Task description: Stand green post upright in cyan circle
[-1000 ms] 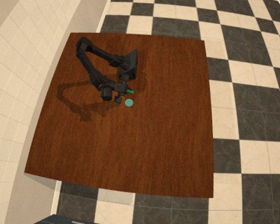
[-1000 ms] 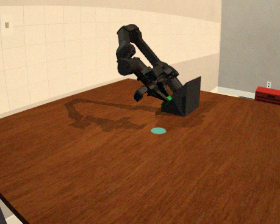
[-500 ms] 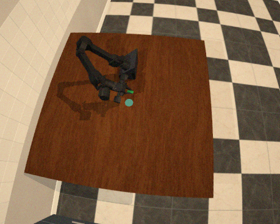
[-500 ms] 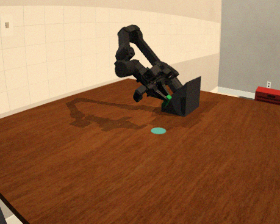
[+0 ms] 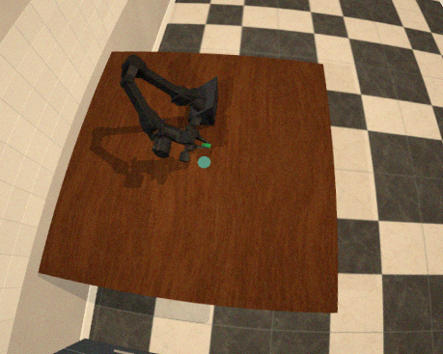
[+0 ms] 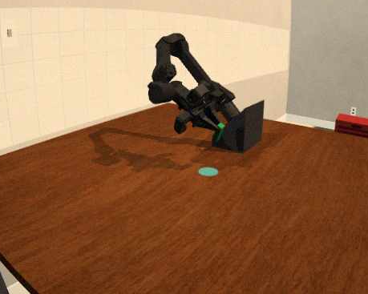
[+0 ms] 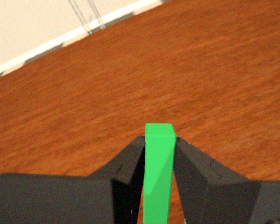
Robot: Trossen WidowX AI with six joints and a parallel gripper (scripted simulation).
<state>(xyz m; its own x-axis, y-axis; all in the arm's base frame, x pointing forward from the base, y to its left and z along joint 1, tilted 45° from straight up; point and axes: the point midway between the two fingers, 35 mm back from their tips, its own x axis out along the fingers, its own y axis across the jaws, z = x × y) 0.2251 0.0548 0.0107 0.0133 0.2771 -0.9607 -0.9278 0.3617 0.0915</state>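
Observation:
My gripper (image 7: 158, 143) is shut on the green post (image 7: 159, 172), which sticks out forward between the two dark fingers in the wrist view. In the top view the post (image 5: 206, 146) shows as a small green tip just above the cyan circle (image 5: 204, 162). In the exterior view the post (image 6: 218, 131) is held above the table, tilted, behind the cyan circle (image 6: 208, 171), which lies flat and bare on the wood. The gripper (image 6: 215, 126) hangs off the bent arm, close to the dark base.
The arm's dark wedge-shaped base (image 6: 244, 127) stands right beside the gripper. A red box (image 6: 356, 126) sits on the floor at the far right. The table edges are far from the circle.

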